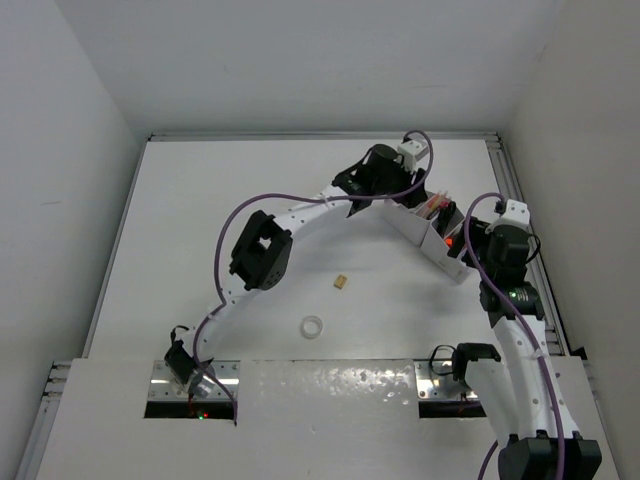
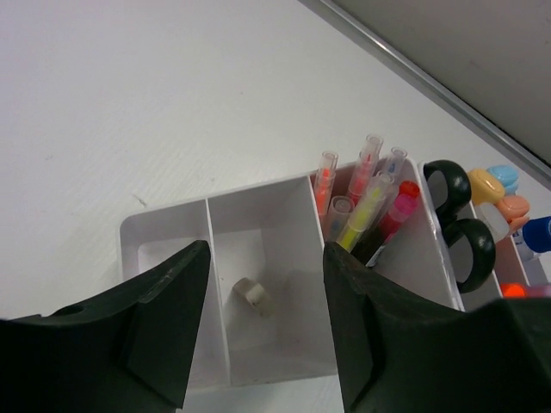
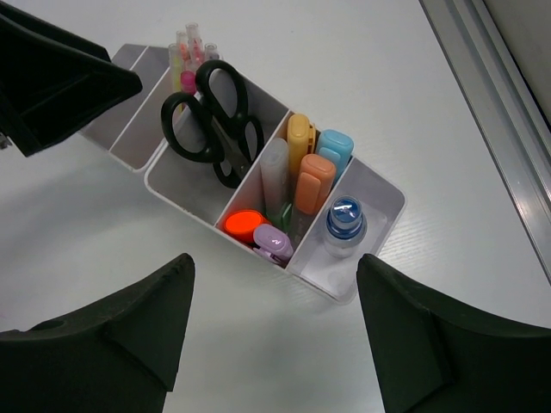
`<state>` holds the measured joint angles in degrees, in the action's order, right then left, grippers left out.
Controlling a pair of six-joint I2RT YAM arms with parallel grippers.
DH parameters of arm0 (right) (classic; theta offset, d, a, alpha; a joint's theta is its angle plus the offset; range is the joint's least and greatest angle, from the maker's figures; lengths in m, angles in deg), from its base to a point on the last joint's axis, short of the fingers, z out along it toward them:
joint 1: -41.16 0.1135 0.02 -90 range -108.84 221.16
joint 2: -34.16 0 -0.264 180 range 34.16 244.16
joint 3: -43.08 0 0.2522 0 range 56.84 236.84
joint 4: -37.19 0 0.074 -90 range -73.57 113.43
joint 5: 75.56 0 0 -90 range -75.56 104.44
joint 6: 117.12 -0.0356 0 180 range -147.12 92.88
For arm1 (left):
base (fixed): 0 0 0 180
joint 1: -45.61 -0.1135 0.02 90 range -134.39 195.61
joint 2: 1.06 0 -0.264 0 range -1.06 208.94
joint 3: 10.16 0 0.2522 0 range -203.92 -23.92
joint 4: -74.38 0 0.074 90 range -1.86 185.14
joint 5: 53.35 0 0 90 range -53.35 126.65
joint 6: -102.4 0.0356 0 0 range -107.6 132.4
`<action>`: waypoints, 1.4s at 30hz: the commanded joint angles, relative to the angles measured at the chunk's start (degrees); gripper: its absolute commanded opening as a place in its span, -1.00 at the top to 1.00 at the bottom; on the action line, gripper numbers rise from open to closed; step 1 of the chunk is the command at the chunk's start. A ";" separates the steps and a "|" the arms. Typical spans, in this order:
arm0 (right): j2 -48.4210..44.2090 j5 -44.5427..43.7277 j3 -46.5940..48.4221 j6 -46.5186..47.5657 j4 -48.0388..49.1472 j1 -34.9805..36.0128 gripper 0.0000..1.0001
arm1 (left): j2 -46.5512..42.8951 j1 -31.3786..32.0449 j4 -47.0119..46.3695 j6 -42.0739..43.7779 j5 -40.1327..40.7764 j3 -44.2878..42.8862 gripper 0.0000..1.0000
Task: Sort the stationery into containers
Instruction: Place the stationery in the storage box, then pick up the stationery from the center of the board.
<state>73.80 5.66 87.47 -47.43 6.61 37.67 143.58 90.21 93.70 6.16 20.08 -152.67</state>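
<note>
The pale organizer [image 1: 420,235] stands at the back right of the table. My left gripper [image 2: 265,249] hangs open above its end compartments, nothing between its fingers. A beige eraser [image 2: 252,293] lies on the floor of the compartment below it. Thin pens [image 2: 362,198] stand in the adjoining compartment, then black-handled scissors [image 2: 456,215] and pastel highlighters [image 2: 499,194]. My right gripper [image 3: 275,262] is open and empty over the table beside the organizer's [image 3: 379,194] other end. On the table lie another eraser [image 1: 342,282] and a clear tape ring [image 1: 313,326].
A blue-capped bottle [image 3: 345,219] stands in the organizer's last compartment. A metal rail [image 3: 499,103] runs along the table's right edge, close to the organizer. Purple cables [image 1: 250,205] loop along both arms. White walls enclose the table at the back and sides.
</note>
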 commanded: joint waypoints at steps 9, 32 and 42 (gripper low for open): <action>-1.49 1.74 2.94 3.35 -3.57 0.32 -0.45 | -19.37 -2.67 24.13 5.89 9.71 5.85 -0.08; -7.47 1.75 2.15 3.97 -7.35 0.67 -0.45 | -25.81 6.02 33.46 1.14 16.31 42.25 -0.33; -9.84 -0.18 2.33 5.46 -8.67 0.76 -0.46 | -25.37 6.20 30.21 -0.70 17.64 46.13 0.75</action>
<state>64.56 7.08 88.21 -43.32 -2.50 37.93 117.72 95.87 124.95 6.94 38.85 -108.19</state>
